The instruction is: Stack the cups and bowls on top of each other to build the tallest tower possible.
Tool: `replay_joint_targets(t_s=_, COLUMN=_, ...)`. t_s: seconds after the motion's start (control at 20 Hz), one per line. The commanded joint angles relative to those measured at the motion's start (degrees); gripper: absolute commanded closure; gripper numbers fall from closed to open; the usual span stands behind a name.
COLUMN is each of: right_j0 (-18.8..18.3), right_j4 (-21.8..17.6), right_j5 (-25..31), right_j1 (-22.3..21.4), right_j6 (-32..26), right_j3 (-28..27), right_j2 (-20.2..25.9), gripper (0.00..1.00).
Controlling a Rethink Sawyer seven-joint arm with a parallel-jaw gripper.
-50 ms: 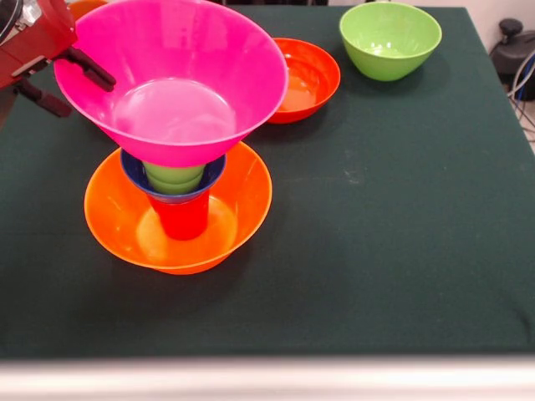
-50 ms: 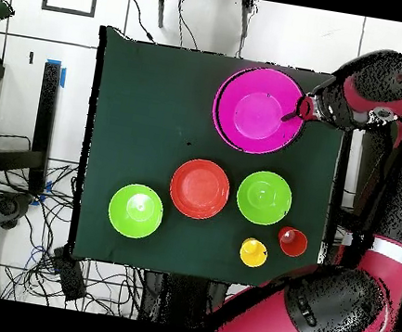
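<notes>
The large orange bowl (image 1: 242,200) stands at the table's front left as the tower's base. In it stands a red cup (image 1: 180,219), then the small blue bowl (image 1: 132,171), then light green cups (image 1: 174,178). The large pink bowl (image 1: 175,75) rests on top of them and hides the stack in the overhead view, where the pink bowl (image 2: 256,112) is at the top right. My gripper (image 1: 87,97) is at this bowl's left rim. It is open, with one finger over the inner side and one outside. From above, the gripper (image 2: 298,112) meets the bowl's right rim.
A red-orange bowl (image 1: 305,79) and a light green bowl (image 1: 390,40) stand behind the tower to the right. The overhead view also shows a second green bowl (image 2: 264,198), a yellow cup (image 2: 253,252) and a red cup (image 2: 292,242) near the robot's side.
</notes>
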Motion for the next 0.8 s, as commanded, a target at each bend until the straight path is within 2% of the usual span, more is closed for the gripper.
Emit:
replay_joint_targets(t_s=0.05, right_j0=3.41, right_j4=-3.49, right_j5=5.13, right_j1=-1.09, right_j6=-16.92, right_j3=-2.59, right_j2=0.85, gripper=0.00)
replay_joint_targets(t_s=0.25, right_j0=4.78, right_j4=-6.32, right_j5=11.77, right_j1=-0.67, right_j6=-18.99, right_j3=-8.81, right_j2=2.89, gripper=0.00)
replay_joint_targets(t_s=0.8, right_j0=5.98, right_j4=-13.22, right_j5=18.76, right_j1=0.81, right_j6=-20.72, right_j3=-16.12, right_j2=8.93, gripper=0.00)
